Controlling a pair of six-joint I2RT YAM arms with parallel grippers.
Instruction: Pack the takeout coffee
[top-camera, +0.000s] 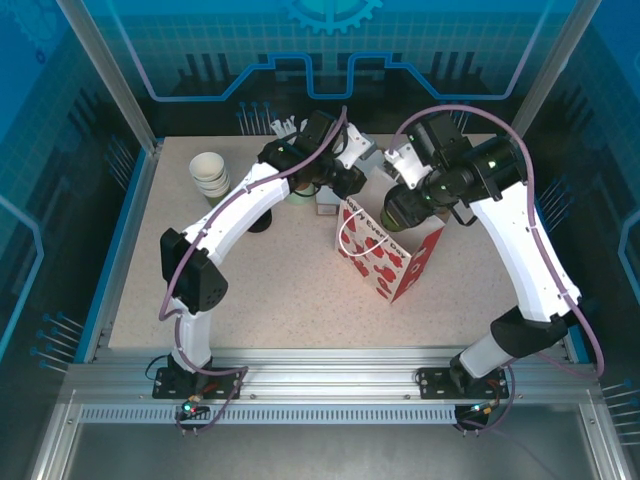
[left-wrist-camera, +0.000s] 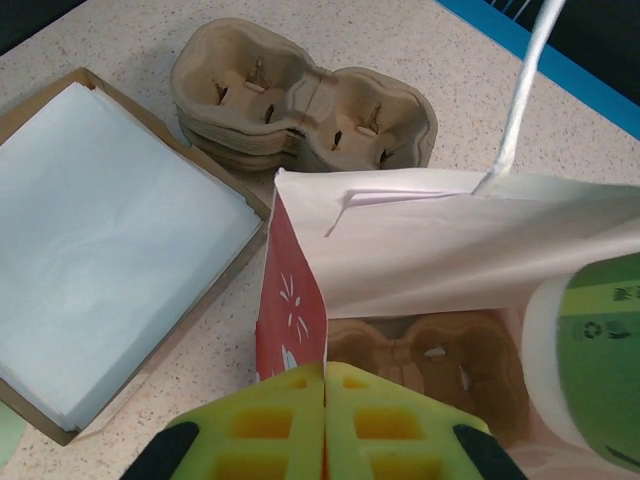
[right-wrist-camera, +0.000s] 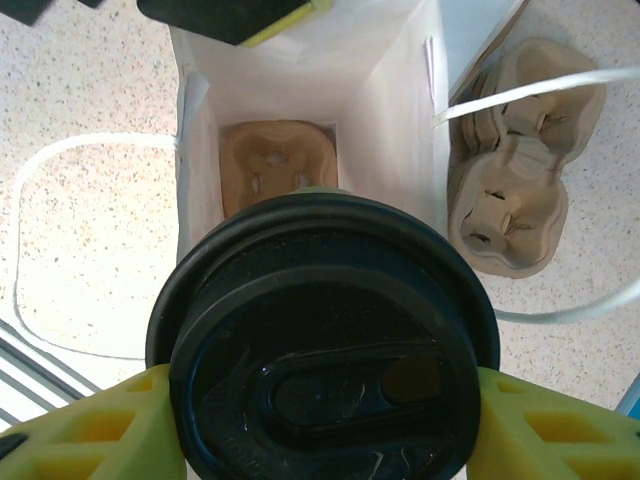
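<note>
The right pincer (right-wrist-camera: 325, 405) is clamping its two yellow fingers (right-wrist-camera: 90, 425) against opposite sides of the small olive-green paper cup (top-camera: 402, 208), just under the cup's round black plastic lid (right-wrist-camera: 325, 340). It is holding the cup upright directly over the open mouth of the white paper bag with red sides and white cord handles (top-camera: 385, 255). I cannot tell whether the cup's base is already sitting below the rim.

Down at the bottom of the bag, a brown moulded-pulp cup carrier (right-wrist-camera: 275, 165) is lying flat under the cup.

The left pincer (left-wrist-camera: 325, 420) is pressing its fingers fully together. The bag's top edge at a red corner fold is running into the seam between them, so it is pinching the rim.

Just beside the bag, a stack of brown moulded-pulp carriers (left-wrist-camera: 300, 100) is resting on the speckled beige table (top-camera: 270, 300). Next to it, a shallow cardboard tray of white paper sheets (left-wrist-camera: 100, 250) is lying flat.

Well apart, near the far left corner, a stack of lidless green-and-white cups (top-camera: 210, 172) is standing.
</note>
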